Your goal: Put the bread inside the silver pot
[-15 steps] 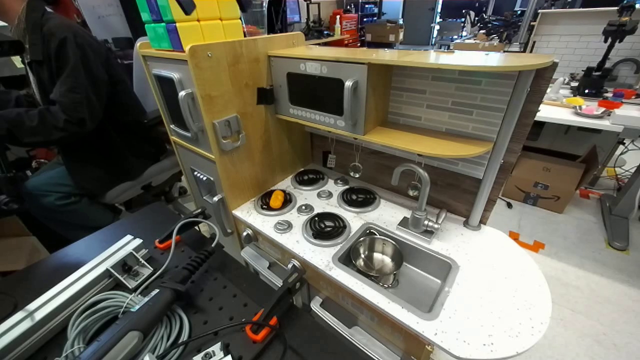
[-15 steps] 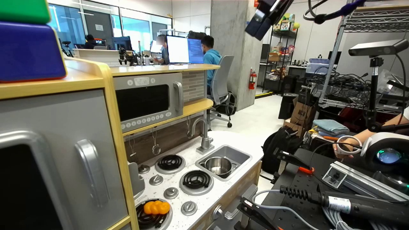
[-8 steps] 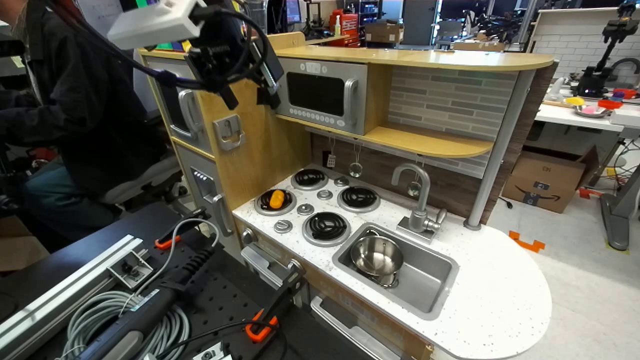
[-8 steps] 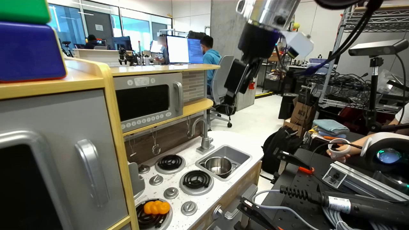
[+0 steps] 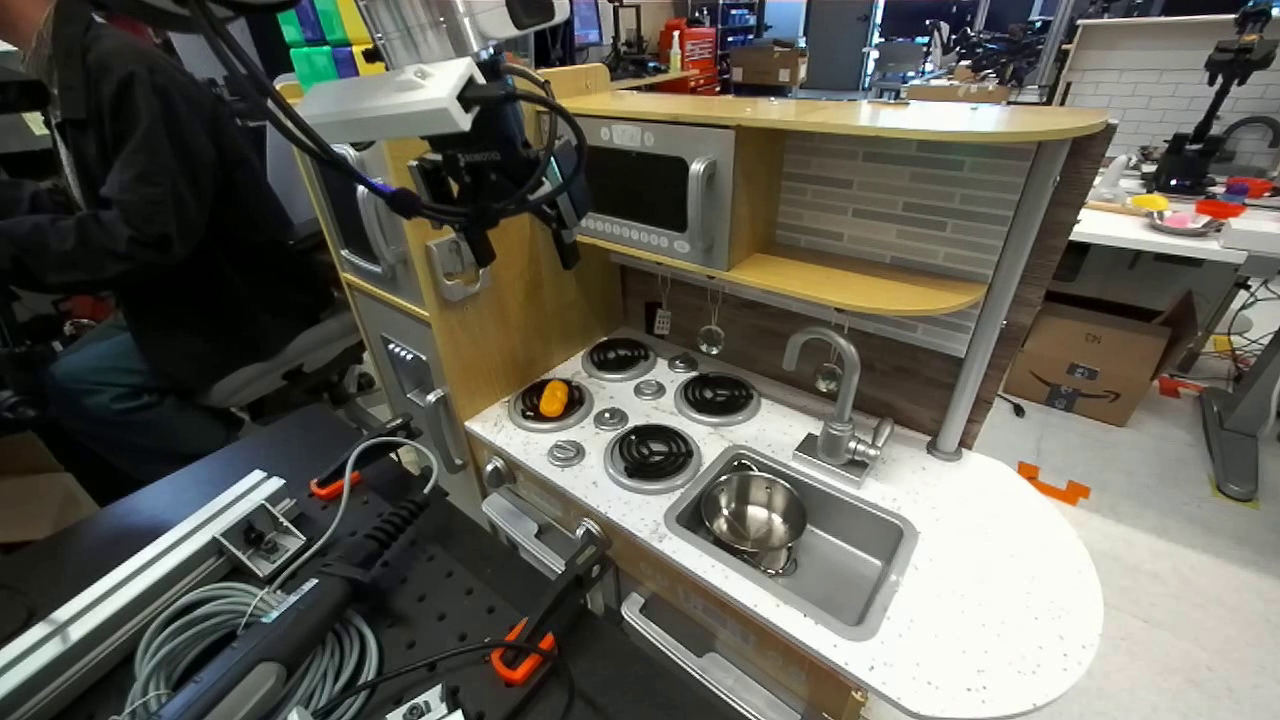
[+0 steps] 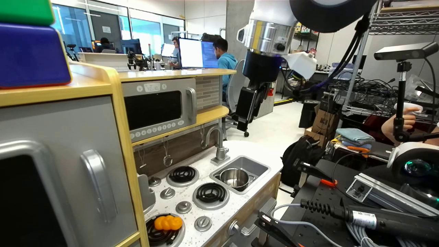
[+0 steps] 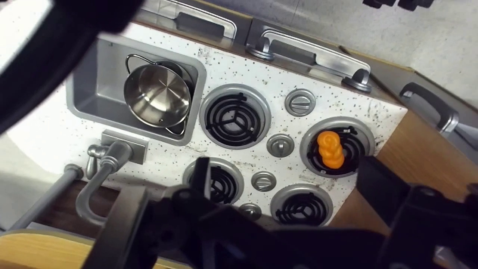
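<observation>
The bread (image 5: 553, 399) is a small orange twisted piece lying on a black burner coil beside the tall wooden cabinet. It shows in the other views too, as bread (image 6: 168, 223) and bread (image 7: 331, 150). The silver pot (image 5: 753, 512) stands in the grey sink, its inside bare, and it also shows in the wrist view (image 7: 157, 95). My gripper (image 5: 524, 256) is open and empty, high above the stove in front of the cabinet and microwave. In the wrist view the gripper (image 7: 283, 161) has its fingers wide apart, with burners and knobs showing between them.
The sink (image 5: 860, 560) has a faucet (image 5: 840, 390) behind it. The microwave (image 5: 640, 190) and a wooden shelf (image 5: 870, 285) overhang the back of the counter. The tall cabinet (image 5: 520, 300) borders the bread's burner. A black table (image 5: 420, 590) with cables and clamps stands in front.
The arm has come into view from above and moved down over the stove area, toward the microwave side. The bread and the silver pot have not moved.
</observation>
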Robot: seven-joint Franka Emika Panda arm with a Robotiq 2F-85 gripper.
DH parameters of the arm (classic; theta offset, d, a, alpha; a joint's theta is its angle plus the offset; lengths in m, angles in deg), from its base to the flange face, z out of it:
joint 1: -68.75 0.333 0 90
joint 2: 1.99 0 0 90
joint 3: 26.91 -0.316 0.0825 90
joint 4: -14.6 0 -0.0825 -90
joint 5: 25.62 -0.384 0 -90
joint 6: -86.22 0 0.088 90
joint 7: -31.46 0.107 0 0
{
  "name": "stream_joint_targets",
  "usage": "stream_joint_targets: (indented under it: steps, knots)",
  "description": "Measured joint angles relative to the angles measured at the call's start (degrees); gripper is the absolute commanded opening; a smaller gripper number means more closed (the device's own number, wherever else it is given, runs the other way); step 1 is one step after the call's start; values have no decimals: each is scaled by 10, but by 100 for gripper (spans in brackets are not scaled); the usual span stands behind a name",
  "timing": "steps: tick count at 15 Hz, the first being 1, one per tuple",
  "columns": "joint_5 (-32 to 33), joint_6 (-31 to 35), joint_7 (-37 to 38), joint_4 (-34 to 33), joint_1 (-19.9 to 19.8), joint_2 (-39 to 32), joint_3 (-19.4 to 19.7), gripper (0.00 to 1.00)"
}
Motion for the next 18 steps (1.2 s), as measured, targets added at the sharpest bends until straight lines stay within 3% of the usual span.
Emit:
stream_joint_targets:
  steps: [5, 8, 18]
  knots:
    - [-123, -2, -215, 2, 90, -9, 68, 100]
    - [-192, -63, -333, -7, 130, -10, 98, 100]
    - [-181, -56, -339, -10, 125, -37, 83, 100]
